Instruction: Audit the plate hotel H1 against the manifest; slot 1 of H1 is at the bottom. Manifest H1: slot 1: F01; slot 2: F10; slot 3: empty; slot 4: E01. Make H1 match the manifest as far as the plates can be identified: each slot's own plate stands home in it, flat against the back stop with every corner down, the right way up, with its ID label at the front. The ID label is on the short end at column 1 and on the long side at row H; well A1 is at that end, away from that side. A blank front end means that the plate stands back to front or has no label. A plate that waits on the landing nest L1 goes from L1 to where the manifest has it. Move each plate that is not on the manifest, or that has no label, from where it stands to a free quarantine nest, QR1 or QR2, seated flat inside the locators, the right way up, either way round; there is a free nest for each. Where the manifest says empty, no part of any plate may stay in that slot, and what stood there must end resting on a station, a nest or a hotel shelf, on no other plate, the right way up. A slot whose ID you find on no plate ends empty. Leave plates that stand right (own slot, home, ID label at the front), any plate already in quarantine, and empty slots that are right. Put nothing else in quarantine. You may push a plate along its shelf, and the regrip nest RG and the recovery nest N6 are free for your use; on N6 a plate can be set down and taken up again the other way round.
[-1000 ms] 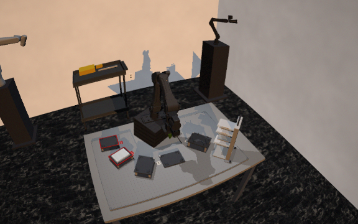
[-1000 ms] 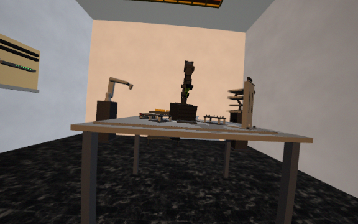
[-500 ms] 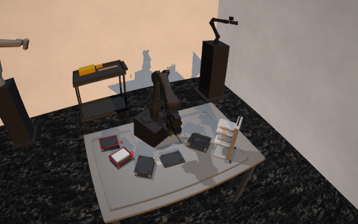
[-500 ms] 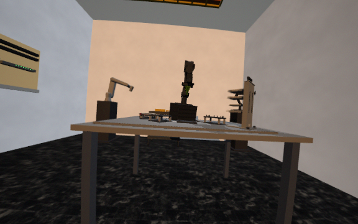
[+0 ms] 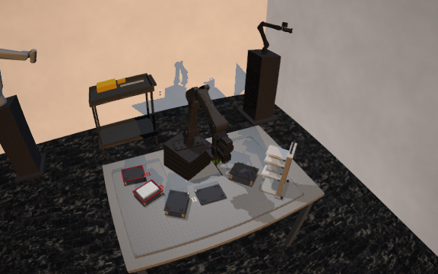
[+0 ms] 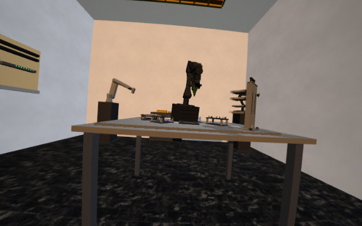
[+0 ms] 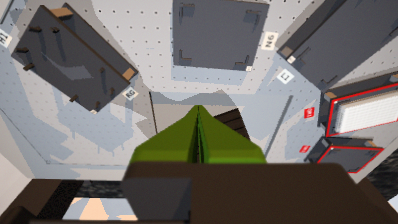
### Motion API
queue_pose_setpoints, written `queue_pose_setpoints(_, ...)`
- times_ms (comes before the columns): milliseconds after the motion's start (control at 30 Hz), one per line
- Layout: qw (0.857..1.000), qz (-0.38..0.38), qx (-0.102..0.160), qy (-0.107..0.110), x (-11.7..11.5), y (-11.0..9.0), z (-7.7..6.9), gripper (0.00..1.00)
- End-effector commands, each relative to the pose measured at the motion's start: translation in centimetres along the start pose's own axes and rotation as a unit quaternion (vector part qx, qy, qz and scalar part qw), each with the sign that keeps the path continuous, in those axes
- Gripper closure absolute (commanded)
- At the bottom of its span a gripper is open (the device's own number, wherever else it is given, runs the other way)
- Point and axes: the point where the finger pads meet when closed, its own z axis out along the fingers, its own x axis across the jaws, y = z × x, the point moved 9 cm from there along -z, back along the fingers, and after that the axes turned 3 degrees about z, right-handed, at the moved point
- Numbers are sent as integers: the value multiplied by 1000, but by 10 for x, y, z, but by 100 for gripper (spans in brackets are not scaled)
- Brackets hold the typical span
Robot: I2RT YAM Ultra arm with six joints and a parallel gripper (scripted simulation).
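The plate hotel H1 [image 5: 277, 167] stands at the right of the table, also in the exterior view [image 6: 245, 107]. Its shelves look pale; I cannot read any labels or tell plates from shelves. My gripper [image 5: 217, 162] [image 6: 195, 91] with green fingers hangs above the table beside the arm's base, left of the hotel. It is shut and holds nothing, as the wrist view [image 7: 198, 109] shows, and it points down. A white plate [image 5: 147, 189] [image 7: 367, 111] lies in one red-framed quarantine nest. The other red-framed nest [image 5: 133, 173] shows a dark top.
The RG nest [image 5: 243, 173] stands between gripper and hotel [image 7: 75, 57]. The N6 nest [image 5: 210, 194] [image 7: 217, 32] and the L1 nest [image 5: 176, 202] [image 7: 340, 35] lie toward the front, both dark on top. The arm's base block [image 5: 186, 156] stands at the middle of the table's back edge.
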Motion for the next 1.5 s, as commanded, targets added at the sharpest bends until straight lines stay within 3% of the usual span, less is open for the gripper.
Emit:
queue_pose_setpoints(0, 1000, 9, -21, 4, 9, 3, -8, 100)
queue_pose_setpoints(400, 995, -44, -81, 28, 37, -10, -7, 100)
queue_pose_setpoints(733, 984, -96, -141, 51, 65, -22, -4, 100)
queue_pose_setpoints(900, 979, -112, -159, 58, 72, -26, -3, 100)
queue_pose_setpoints(1300, 954, -173, -228, 85, 64, -35, 2, 100)
queue_pose_setpoints(1467, 946, -188, -245, 92, 62, -38, 4, 100)
